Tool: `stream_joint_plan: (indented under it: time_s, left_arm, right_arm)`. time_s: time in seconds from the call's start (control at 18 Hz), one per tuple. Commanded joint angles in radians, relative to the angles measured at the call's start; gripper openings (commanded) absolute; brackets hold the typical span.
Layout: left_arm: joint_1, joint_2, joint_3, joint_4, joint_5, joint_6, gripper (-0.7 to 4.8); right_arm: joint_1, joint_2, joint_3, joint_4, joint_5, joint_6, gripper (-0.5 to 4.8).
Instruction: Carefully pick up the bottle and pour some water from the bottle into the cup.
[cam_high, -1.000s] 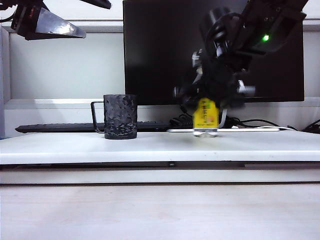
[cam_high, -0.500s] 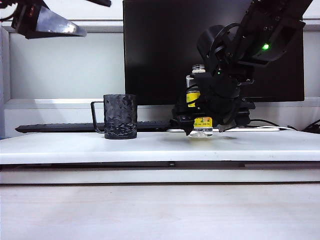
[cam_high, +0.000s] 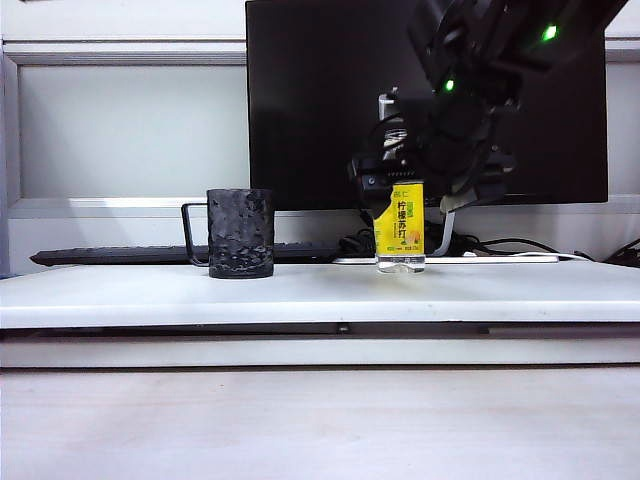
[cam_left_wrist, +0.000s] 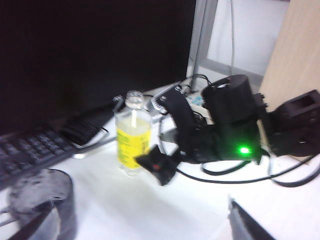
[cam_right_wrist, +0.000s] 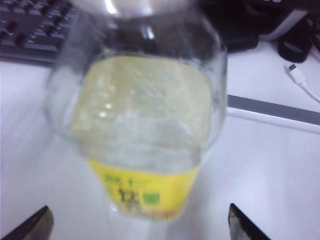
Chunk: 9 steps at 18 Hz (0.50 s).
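The bottle (cam_high: 399, 236) stands upright on the white table (cam_high: 320, 290), its yellow label facing front and its neck hidden behind the right arm. Water (cam_right_wrist: 145, 135) shows through its clear wall. My right gripper (cam_high: 400, 172) hangs open around the bottle's upper part; in the right wrist view its fingertips (cam_right_wrist: 244, 225) stand wide of the bottle (cam_right_wrist: 140, 125), not touching it. The black dimpled cup (cam_high: 240, 233) stands to the left, handle pointing left. My left gripper (cam_left_wrist: 142, 231) is open, high over the table near the cup (cam_left_wrist: 42, 205), and out of the exterior view.
A large black monitor (cam_high: 330, 100) stands behind the table. A black keyboard (cam_high: 120, 255) lies behind the cup, and cables (cam_high: 500, 245) trail behind the bottle. A white cable plug (cam_right_wrist: 300, 77) lies near the bottle. The table's front edge (cam_high: 320, 325) runs across the view.
My right gripper has opened, let go of the bottle and risen; the bottle now stands alone on the table. The left gripper has gone up out of the exterior view.
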Motion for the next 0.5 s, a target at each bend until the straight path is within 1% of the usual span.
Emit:
stream_joint_plan:
  time_s: [0.06,0.17,0.22,0.28,0.39,0.5]
  left_arm:
    - [0.000,-0.077,0.002,-0.002,-0.028,-0.008,4.79]
    - [0.000,-0.141,0.002,-0.009,-0.034,-0.011,4.79]
    - [0.000,-0.185,0.002,-0.024,-0.064,-0.020,4.79]
    - [0.000,-0.211,0.002,-0.032,-0.073,-0.035,4.79]
    - [0.000,-0.288,0.002,-0.085,-0.089,-0.037,4.79]
    - [0.000,-0.358,0.002,-0.125,-0.127,-0.037,4.79]
  right_arm:
    - [0.008,-0.066,0.002,-0.101,-0.039,-0.003,4.79]
    - [0.008,-0.123,0.002,-0.105,-0.047,-0.004,4.79]
    - [0.008,-0.173,0.002,-0.113,-0.055,-0.003,4.79]
    - [0.008,-0.198,0.002,-0.129,-0.074,-0.003,4.79]
    - [0.008,-0.285,0.002,-0.229,-0.152,-0.003,4.79]
    - [0.008,-0.372,0.002,-0.290,-0.154,-0.004,4.79]
